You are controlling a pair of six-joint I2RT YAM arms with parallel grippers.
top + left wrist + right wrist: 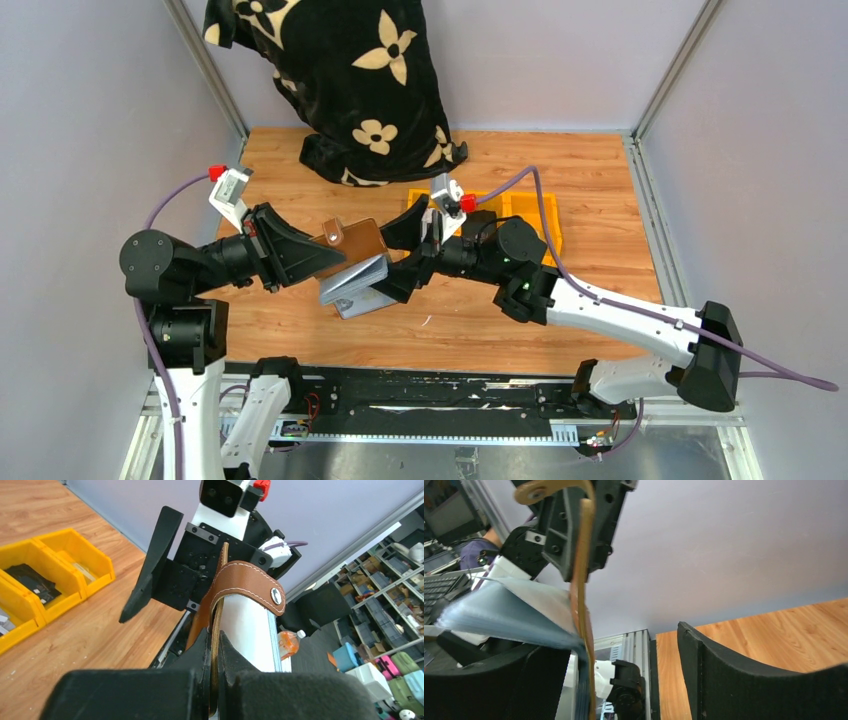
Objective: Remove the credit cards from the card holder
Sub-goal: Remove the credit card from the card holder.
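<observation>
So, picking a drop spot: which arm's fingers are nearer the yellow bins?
Right: the right fingers hover beside the bins; the left fingers clamp the wallet, farther left.

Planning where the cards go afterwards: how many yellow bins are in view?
3 yellow bins stand side by side: that farthest one, a middle one, and a nearer one cut off by the left wrist view's edge. More may be hidden beyond it.

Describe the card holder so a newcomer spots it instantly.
Over the middle of the wooden table, the card holder is pinched in the left hand. It is brown leather with silvery sleeves fanning below, unlike the yellow bins behind it.
</observation>
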